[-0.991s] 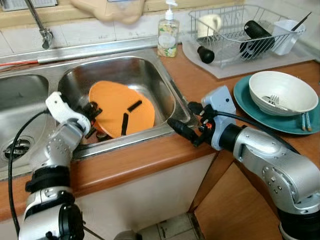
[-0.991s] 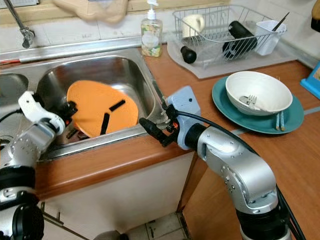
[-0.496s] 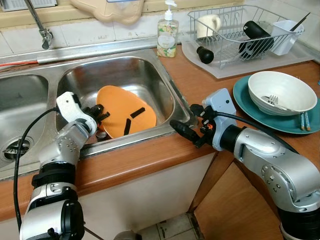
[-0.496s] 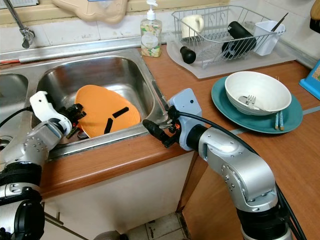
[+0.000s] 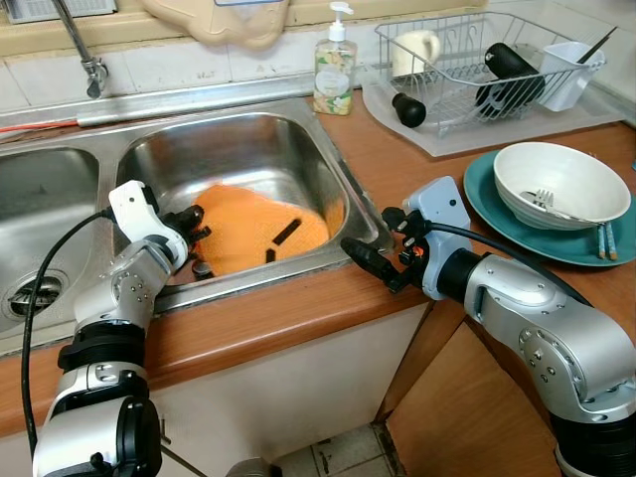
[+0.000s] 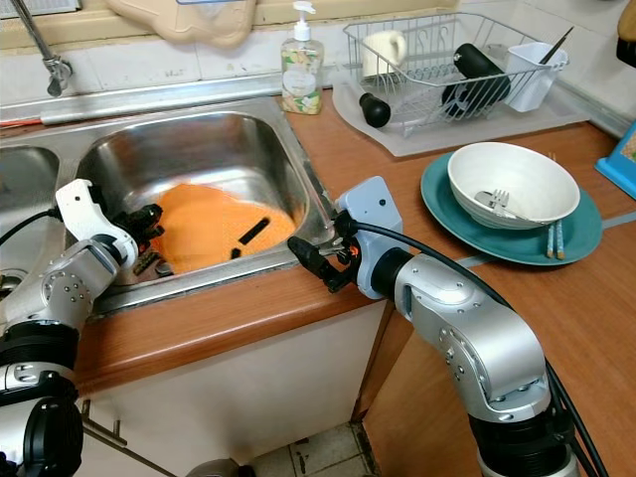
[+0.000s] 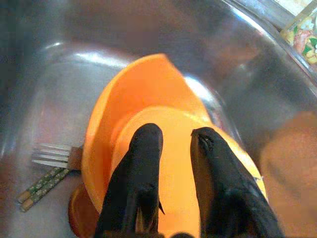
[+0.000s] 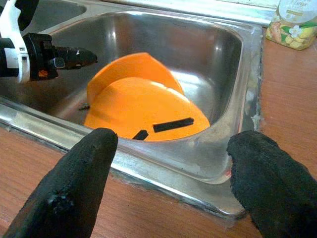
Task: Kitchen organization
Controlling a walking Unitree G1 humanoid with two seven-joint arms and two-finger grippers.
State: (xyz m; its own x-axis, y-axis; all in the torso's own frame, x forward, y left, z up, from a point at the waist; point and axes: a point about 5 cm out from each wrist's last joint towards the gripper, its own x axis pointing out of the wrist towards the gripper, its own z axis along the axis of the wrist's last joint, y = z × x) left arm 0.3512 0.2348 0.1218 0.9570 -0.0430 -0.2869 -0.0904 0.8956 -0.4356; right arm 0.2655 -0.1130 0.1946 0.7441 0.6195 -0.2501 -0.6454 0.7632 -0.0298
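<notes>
Steel sink [image 5: 248, 149]: two orange plates [image 8: 143, 106], one fork [image 7: 52, 154]; left fingers [image 7: 143, 168] narrowly parted, right fingers [image 8: 74, 178] wide apart.

- Bright orange plastic plates [image 8: 143, 106] with short black strips on top, in shiny silver steel sink [image 5: 328, 159]
- Fork and green patterned chopsticks [image 7: 47, 173] beside the orange plates
- Left gripper [image 5: 194, 221]: black fingers, white housing, silver arm
- Right gripper [image 5: 370, 260]: black fingers, pale blue-grey housing, small orange-red mark, silver arm
- Reddish-brown wood-look counter [image 5: 397, 159]
- Clear soap bottle with yellowish liquid, green floral label, white pump [image 5: 334, 62], at sink's back edge
- White ceramic bowl [image 5: 561, 184] on teal round plate [image 5: 487, 204], silver fork inside
- Silver wire dish rack [image 5: 477, 60] on grey mat; cream mug, black bottle, white cup in it
- White cabinet front below counter edge
</notes>
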